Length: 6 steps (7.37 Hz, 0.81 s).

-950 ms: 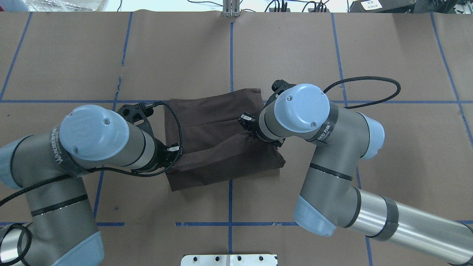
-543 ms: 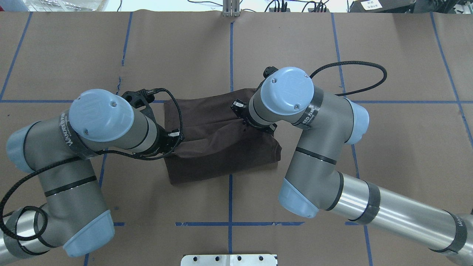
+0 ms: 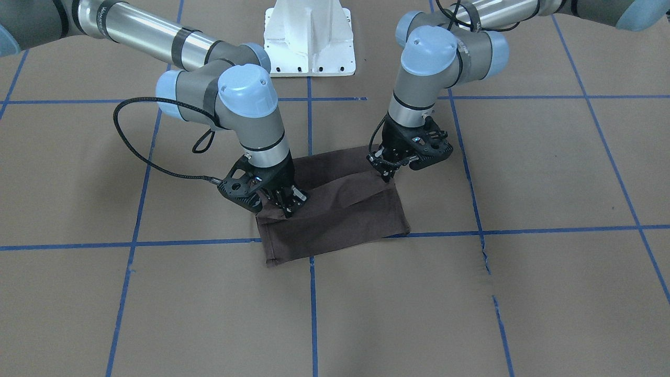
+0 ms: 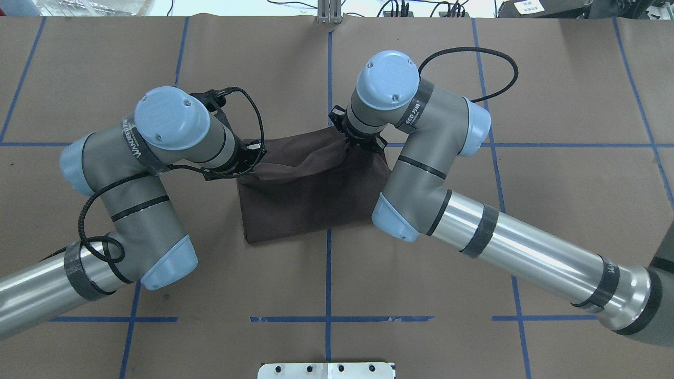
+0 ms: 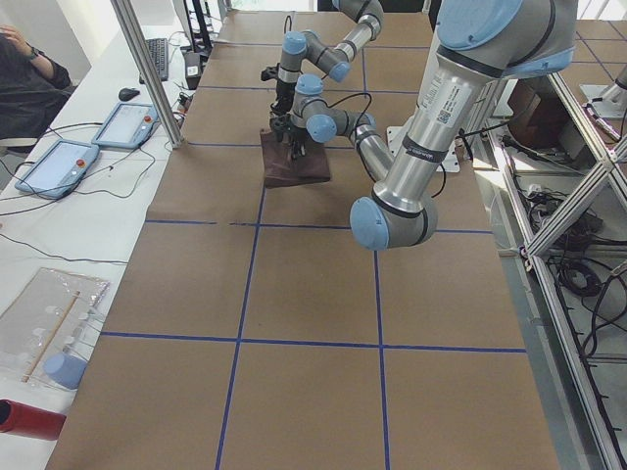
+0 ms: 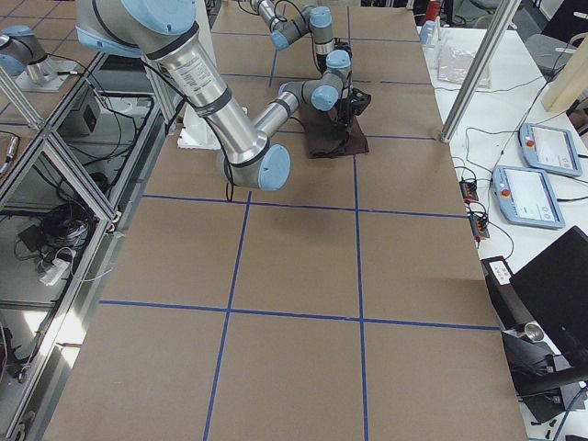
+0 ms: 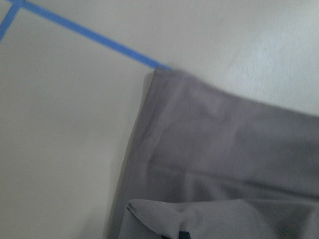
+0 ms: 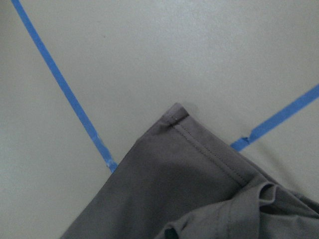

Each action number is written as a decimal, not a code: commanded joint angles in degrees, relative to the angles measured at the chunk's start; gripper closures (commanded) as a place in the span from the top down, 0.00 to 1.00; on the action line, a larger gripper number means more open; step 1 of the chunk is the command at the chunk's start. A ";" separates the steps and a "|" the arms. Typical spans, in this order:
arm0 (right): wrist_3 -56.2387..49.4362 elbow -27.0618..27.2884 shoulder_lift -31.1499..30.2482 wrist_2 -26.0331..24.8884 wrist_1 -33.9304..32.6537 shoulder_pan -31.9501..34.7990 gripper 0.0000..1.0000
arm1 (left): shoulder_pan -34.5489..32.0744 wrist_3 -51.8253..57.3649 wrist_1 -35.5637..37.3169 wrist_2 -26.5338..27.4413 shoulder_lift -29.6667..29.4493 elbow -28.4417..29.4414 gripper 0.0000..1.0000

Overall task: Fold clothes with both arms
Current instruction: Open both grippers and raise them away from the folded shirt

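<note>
The dark brown T-shirt (image 4: 310,200) lies folded into a rough rectangle at the table's middle, also seen in the front view (image 3: 340,214). My left gripper (image 4: 251,160) is shut on a pinch of the shirt's left edge, also visible from the front (image 3: 386,175). My right gripper (image 4: 348,143) is shut on a pinch of cloth near the shirt's far right corner, also visible from the front (image 3: 288,209). The cloth sags in a fold between the two grippers. The wrist views show a lifted fold (image 7: 199,219) over a flat layer, and a hemmed corner (image 8: 199,159). The collar and labels are hidden.
Blue tape lines (image 4: 328,263) grid the brown paper table. The white pedestal base (image 3: 310,36) stands at the robot's side, a metal plate (image 4: 326,370) at the near edge. Tablets (image 5: 59,162) and a seated person (image 5: 24,69) are beyond the far edge.
Both grippers have moved away from the robot toward the shirt's far edge, carrying the pinched cloth with them. The upper layer has been drawn over the lower one and the shirt looks shorter.
</note>
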 commanded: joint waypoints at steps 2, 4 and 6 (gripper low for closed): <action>-8.21 -16.16 6.73 0.79 7.22 5.06 1.00 | -8.98 12.11 -6.02 0.41 -1.89 10.90 1.00; -13.61 -17.68 6.75 3.60 7.22 8.32 1.00 | -9.44 13.38 -6.02 0.24 -1.89 10.91 1.00; -25.25 -16.29 4.74 9.27 6.00 14.18 1.00 | -10.93 22.12 -5.50 -0.38 -1.19 9.34 1.00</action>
